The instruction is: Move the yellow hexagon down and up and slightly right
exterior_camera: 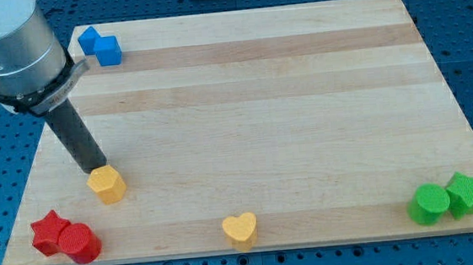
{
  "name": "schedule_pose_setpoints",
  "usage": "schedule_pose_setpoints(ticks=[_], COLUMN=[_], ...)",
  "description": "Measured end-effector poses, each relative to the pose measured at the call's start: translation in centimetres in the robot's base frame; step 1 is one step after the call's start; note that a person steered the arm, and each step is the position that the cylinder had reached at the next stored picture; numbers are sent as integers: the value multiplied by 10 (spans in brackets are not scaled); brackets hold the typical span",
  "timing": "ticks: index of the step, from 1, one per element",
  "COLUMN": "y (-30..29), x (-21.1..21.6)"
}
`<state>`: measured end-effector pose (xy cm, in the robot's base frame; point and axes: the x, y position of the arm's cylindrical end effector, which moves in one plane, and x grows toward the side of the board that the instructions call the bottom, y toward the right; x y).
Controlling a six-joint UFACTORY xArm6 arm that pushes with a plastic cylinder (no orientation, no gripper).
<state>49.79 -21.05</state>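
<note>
Yellow hexagon (106, 184) sits touching my tip (92, 170), just below-right.

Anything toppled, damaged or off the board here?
Nothing stands out. My tip sits at the yellow hexagon's upper-left edge; the other blocks sit flat on the wooden board, paired near corners, with a yellow heart alone.

views: just one cam
angle: high, tilted down from the tabletop (243, 106) near edge
coverage: nearly whole tabletop, moderately close
</note>
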Motion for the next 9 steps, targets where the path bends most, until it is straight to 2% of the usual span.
schedule_pose_setpoints(ticks=[2, 4, 6, 7, 8, 9], y=[-4, -17, -40, -25, 24, 39], x=[-27, -27, 21, 29, 54, 71])
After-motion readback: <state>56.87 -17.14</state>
